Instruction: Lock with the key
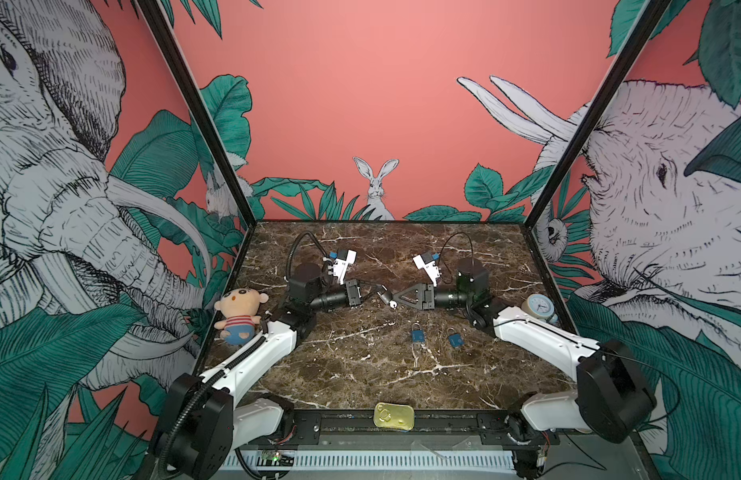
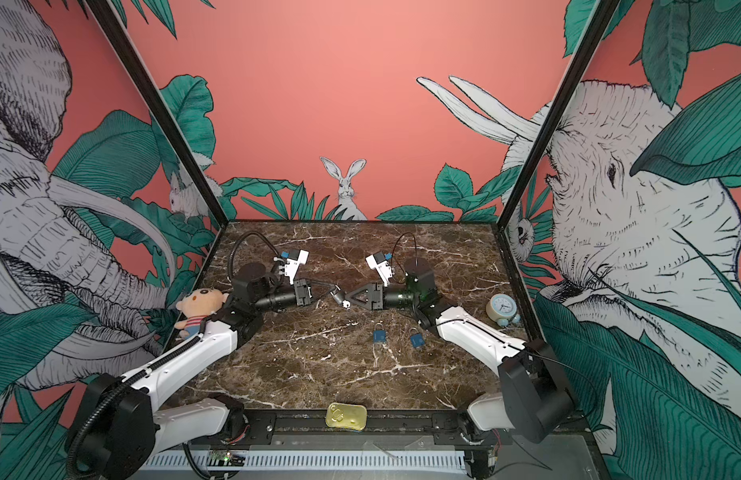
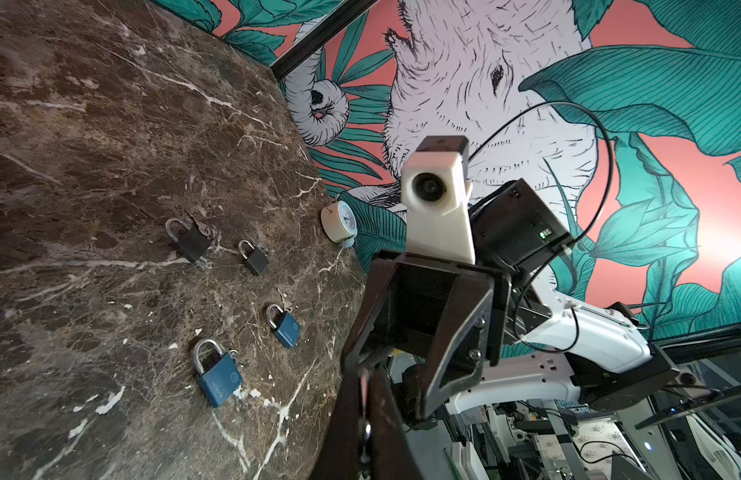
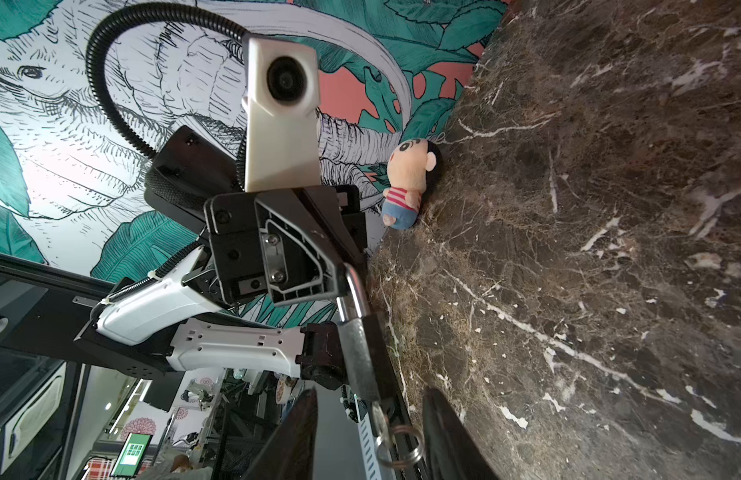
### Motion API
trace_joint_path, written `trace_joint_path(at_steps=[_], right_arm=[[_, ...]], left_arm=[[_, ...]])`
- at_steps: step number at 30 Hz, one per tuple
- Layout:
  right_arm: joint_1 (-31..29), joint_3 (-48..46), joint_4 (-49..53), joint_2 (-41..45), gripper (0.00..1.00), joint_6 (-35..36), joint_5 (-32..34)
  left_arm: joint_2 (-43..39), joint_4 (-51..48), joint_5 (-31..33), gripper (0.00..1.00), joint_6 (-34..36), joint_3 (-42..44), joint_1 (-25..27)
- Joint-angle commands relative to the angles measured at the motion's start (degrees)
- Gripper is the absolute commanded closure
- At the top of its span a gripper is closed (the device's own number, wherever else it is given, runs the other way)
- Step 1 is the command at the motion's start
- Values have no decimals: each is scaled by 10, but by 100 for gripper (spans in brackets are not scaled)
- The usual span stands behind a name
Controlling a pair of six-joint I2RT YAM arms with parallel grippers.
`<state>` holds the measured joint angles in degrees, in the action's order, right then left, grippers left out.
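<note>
Padlock (image 4: 360,357) is clamped by its shackle (image 4: 354,282) in the left pincer (image 1: 378,289), key (image 4: 379,419) already inserted. Right pincer (image 1: 397,296) stands apart around the key; next, pinch and turn it.

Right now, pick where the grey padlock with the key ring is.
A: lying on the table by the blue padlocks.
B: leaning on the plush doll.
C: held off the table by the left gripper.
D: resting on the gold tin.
C: in a top view the padlock hangs above the table, its shackle end gripped in the shut left gripper.
</note>
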<state>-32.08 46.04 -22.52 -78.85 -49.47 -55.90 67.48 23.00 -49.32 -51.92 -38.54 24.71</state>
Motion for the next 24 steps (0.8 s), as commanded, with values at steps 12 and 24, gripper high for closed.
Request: trace_joint_path(at_steps=[12,24], right_arm=[[-13,-15,-83,-15,64,-28,-8],[-18,-17,-73,-13,76,-20,-7]], left_arm=[[9,39,19,100,-29,-29,-4],[2,22,42,100,-25,-24,-7]])
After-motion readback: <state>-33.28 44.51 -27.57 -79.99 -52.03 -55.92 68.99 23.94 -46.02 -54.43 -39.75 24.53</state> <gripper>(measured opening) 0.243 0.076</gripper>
